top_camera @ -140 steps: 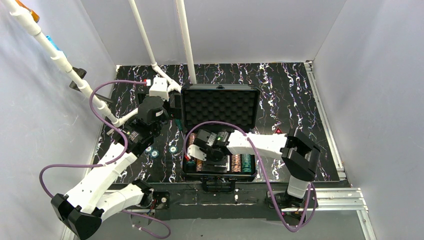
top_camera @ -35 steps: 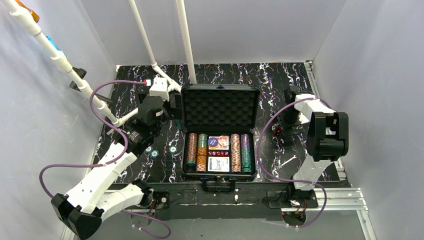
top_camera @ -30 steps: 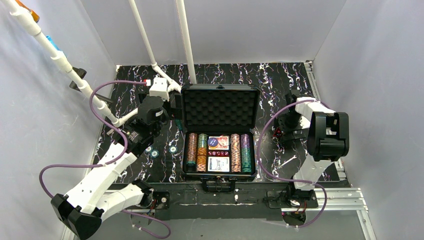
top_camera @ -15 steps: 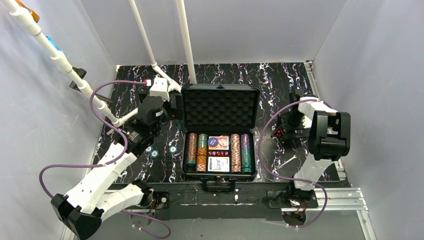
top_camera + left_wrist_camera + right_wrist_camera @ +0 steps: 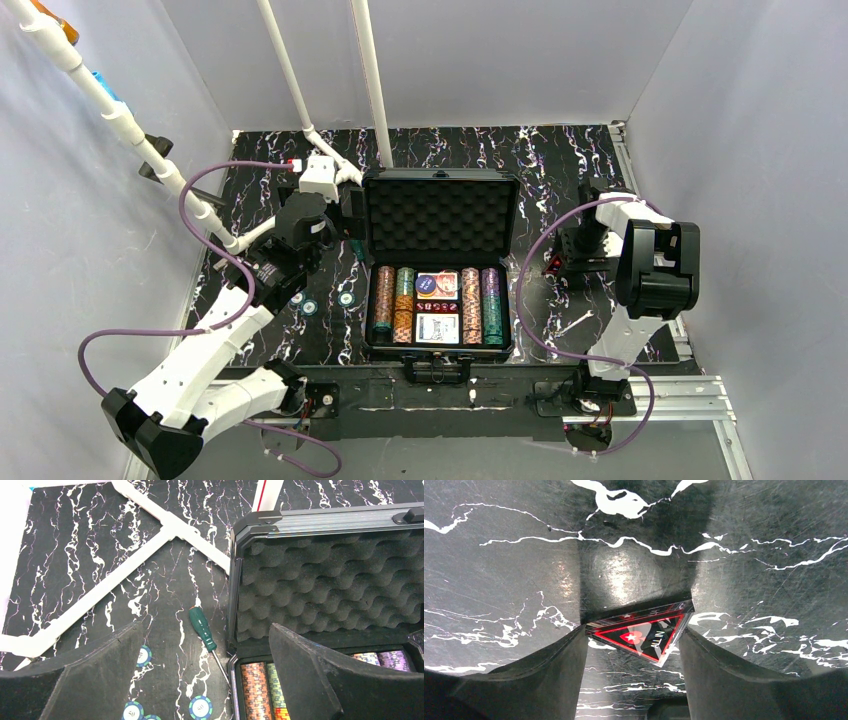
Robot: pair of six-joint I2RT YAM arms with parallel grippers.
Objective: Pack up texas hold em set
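Observation:
The black case (image 5: 440,348) lies open at the table's middle, its foam lid (image 5: 440,215) leaning back. Its tray holds rows of striped chips (image 5: 385,300), two card decks (image 5: 437,284) and tiny red dice (image 5: 437,306). Four loose chips (image 5: 345,297) lie left of the case and also show in the left wrist view (image 5: 201,707). My right gripper (image 5: 560,262) is right of the case, shut on the red triangle piece (image 5: 644,636), tilted just above the table. My left gripper (image 5: 207,630) is open and empty above the table at the case's left edge.
A green-handled screwdriver (image 5: 202,629) lies against the case's left side. A white pipe frame (image 5: 125,575) crosses the table's far left, and white poles (image 5: 372,80) stand behind the case. A metal rail (image 5: 650,240) runs along the right edge.
My right arm left the case, swung to the table's right side and closed on the red triangle piece, which now sits tilted between the fingers. The left arm has not moved.

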